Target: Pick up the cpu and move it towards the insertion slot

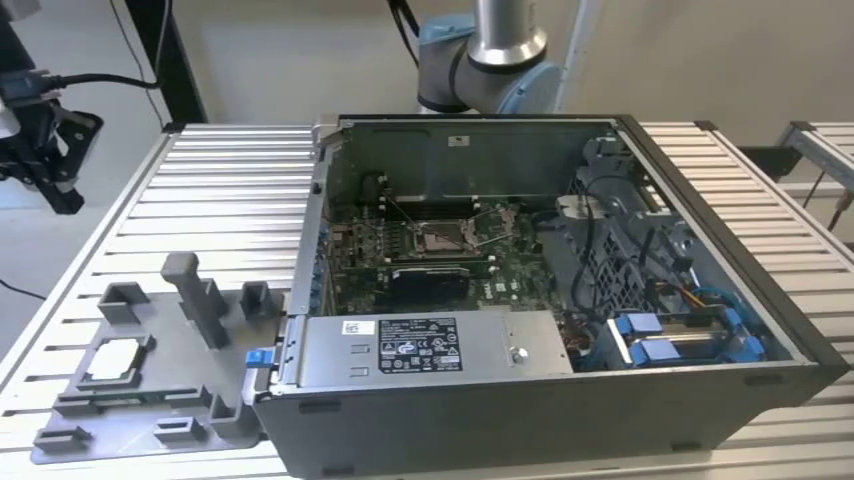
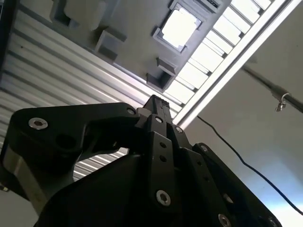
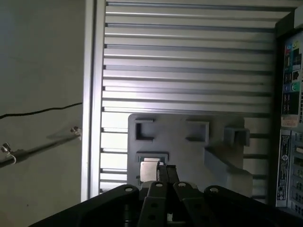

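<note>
Ribbed metal counter [image 1: 200,190], watched from my remote station. On the exterior view's left, the cpu [image 1: 112,360] lies flat in a grey fixture [image 1: 200,410] at the counter's near corner. In the first wrist view, the gripper [image 3: 166,167] hovers above that fixture, just beside the cpu, its fingers [image 3: 162,173] drawn narrow and holding nothing. Further right, I see the insertion slot [image 1: 438,237] inside the open computer case [image 1: 534,400], well apart from the cpu.

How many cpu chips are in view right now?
1. The cpu lies in a recess of the grey fixture, at the exterior view's left. Others may be hidden inside the case.
</note>
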Controlling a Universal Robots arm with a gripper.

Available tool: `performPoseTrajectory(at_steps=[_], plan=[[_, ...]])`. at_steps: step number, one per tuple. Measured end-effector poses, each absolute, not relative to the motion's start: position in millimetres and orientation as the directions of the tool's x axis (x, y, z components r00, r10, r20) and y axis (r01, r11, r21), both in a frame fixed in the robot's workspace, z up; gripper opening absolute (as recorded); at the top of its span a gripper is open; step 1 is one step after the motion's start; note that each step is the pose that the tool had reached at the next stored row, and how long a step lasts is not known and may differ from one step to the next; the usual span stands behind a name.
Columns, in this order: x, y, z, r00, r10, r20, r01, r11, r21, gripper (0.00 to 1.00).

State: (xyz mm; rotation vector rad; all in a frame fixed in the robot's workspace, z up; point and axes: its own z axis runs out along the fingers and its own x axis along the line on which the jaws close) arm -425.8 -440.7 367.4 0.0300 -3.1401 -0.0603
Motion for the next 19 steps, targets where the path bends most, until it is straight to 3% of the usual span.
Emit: performPoseTrajectory(at_steps=[19], plan=[[-433,-459,365,-1.000,-0.030,0.000,-0.030,0.999,0.039,0.00]])
